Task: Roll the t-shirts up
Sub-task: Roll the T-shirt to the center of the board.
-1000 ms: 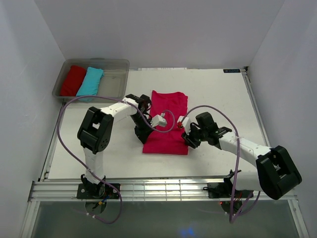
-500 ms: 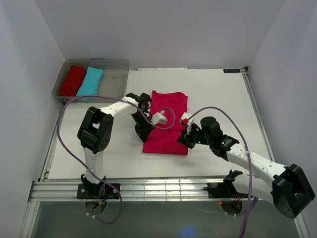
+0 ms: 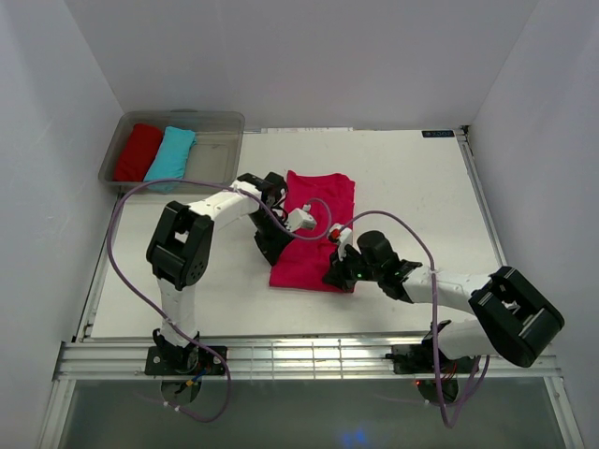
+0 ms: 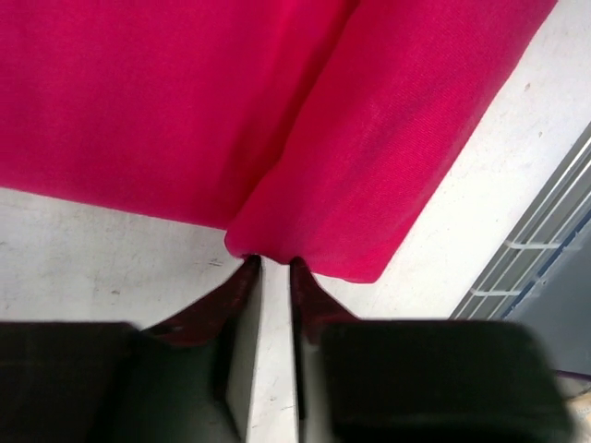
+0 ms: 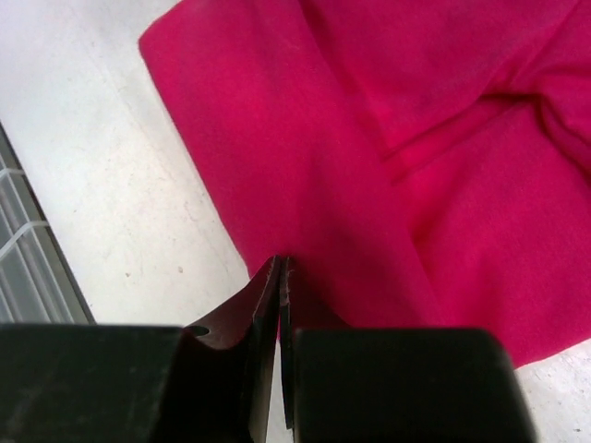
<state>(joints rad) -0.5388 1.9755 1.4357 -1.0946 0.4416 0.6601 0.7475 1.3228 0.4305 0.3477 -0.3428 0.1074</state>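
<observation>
Though folded, pink t-shirt (image 3: 329, 187) on table (image 3: 421, 187).

This is looking like a robot lab: white walls (image 3: 281, 56) are standing around a table (image 3: 412, 178) holding two robot arms (image 3: 178, 245).

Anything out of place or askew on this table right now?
Nothing stands out. The pink t-shirt lies folded in a flat strip on the table; the red roll and the turquoise roll sit side by side in the bin.
</observation>
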